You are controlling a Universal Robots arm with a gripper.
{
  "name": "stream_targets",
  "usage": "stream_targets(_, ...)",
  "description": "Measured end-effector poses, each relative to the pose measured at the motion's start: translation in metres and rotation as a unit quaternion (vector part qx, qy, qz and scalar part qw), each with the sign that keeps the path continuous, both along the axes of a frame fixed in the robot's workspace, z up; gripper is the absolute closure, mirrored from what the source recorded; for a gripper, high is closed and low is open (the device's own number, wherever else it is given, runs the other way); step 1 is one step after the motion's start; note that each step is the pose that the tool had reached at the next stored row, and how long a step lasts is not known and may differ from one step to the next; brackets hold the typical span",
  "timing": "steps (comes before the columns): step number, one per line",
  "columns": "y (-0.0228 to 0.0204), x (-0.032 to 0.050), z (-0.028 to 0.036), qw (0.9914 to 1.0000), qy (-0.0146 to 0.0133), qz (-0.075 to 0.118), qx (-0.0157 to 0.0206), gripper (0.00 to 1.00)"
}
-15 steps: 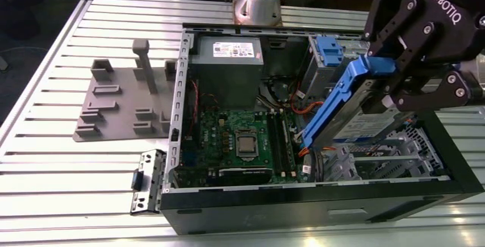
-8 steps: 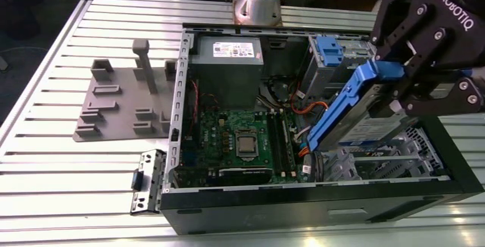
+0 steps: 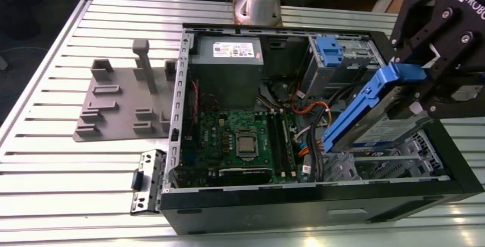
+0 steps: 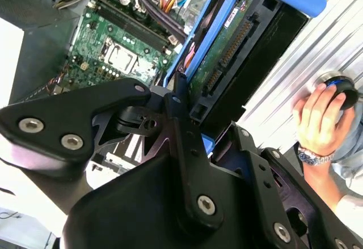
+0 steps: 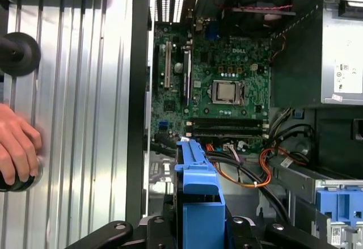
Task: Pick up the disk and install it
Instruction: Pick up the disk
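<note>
- Currently, the tool [image 3: 421, 91] is closed on the disk [image 3: 364, 123], gripping its blue carrier rails.
- The disk hangs tilted over the open computer case [image 3: 318, 204], toward the exterior view's right, beside the motherboard [image 3: 242, 139].
- The case lies on the slatted counter [image 3: 68, 173].
- A person's hand [image 4: 319, 121] rests on a round knob [image 4: 345, 90] on the counter.
</note>
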State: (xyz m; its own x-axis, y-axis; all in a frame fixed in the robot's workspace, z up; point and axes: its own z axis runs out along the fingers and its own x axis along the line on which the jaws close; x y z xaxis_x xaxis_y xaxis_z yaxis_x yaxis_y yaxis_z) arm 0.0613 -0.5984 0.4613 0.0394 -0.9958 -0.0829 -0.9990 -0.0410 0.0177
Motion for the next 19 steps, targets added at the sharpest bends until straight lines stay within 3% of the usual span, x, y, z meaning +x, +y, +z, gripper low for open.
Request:
stream_targets(9, 0.0, 0.0227, -0.0005, 1.0, 0.0018, 0.0, 0.0, 0.64)
stream_targets(19, 0.0, 0.0381, -0.0008, 1.0, 0.0024, 0.0, -0.0001, 0.64)
